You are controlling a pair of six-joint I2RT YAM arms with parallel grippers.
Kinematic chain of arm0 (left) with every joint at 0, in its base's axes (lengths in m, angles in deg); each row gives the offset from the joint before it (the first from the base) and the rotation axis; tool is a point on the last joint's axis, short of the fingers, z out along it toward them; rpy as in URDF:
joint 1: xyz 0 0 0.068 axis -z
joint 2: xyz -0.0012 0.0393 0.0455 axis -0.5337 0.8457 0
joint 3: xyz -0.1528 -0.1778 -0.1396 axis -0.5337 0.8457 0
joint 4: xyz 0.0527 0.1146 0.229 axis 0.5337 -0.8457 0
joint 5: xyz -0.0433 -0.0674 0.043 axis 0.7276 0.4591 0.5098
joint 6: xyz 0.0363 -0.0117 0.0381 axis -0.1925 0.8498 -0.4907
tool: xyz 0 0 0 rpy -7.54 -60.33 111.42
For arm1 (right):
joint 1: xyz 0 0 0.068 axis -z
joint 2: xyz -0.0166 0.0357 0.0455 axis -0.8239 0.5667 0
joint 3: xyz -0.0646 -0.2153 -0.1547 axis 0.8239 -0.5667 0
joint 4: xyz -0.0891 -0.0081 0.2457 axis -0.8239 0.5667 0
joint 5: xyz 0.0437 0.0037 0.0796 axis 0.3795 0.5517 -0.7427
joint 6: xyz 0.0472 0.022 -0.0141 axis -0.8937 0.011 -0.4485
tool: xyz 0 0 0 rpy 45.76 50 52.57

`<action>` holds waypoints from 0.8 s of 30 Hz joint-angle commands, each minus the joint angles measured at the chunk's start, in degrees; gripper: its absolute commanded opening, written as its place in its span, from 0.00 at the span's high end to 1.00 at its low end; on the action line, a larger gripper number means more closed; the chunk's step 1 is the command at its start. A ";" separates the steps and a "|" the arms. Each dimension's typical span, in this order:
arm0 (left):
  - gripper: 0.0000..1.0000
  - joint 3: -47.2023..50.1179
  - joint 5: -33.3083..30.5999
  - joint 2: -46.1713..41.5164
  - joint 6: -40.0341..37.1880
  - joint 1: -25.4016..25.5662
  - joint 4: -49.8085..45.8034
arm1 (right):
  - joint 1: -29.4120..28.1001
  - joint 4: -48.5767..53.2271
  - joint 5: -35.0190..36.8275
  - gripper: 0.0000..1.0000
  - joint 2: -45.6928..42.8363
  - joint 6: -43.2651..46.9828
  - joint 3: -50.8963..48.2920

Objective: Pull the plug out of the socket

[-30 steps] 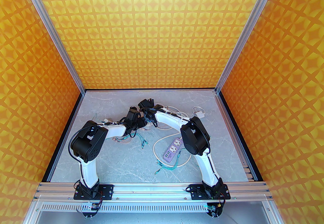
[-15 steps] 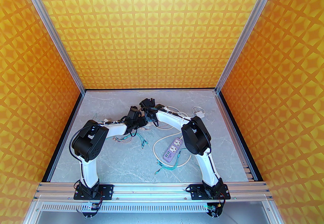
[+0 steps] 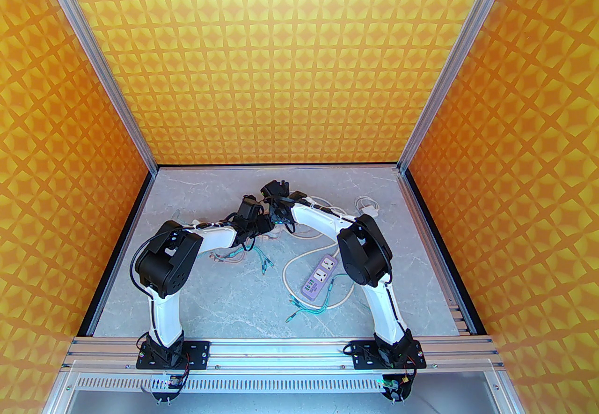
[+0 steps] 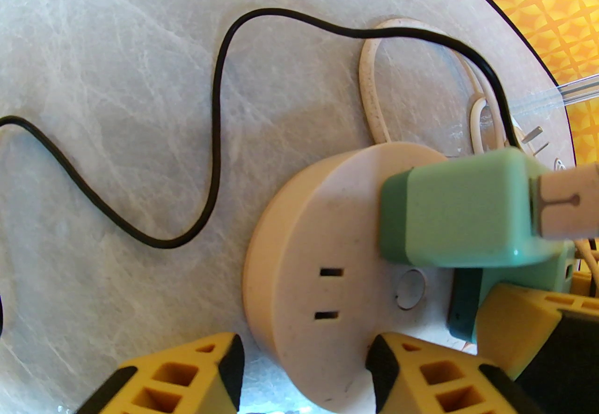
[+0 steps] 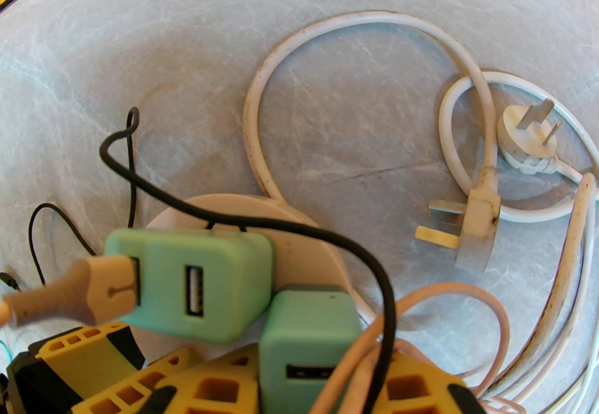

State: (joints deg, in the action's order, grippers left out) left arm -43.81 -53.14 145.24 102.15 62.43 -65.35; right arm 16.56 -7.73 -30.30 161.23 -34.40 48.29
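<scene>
So the left gripper (image 4: 304, 356) looks clamped across the rim of the socket (image 4: 299, 234). I'd guess that's to pin it down so it doesn't lift with the pull. The right gripper (image 5: 304, 374) is closed narrow on the small green plug (image 5: 304, 328), which looks still seated in the socket's face, just beside the bigger charger (image 5: 201, 281). A black cable (image 5: 337, 239) drapes over the socket and might snag. Pull straight off the face imo.
</scene>
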 commanded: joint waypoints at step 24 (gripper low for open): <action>0.49 0.60 -2.25 8.17 -2.19 0.15 -17.45 | -3.53 3.26 -3.65 0.72 -1.74 4.60 3.35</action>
State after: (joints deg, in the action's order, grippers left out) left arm -46.41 -52.87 146.62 101.95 62.80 -66.33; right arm 17.96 -7.55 -31.81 160.37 -32.83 47.89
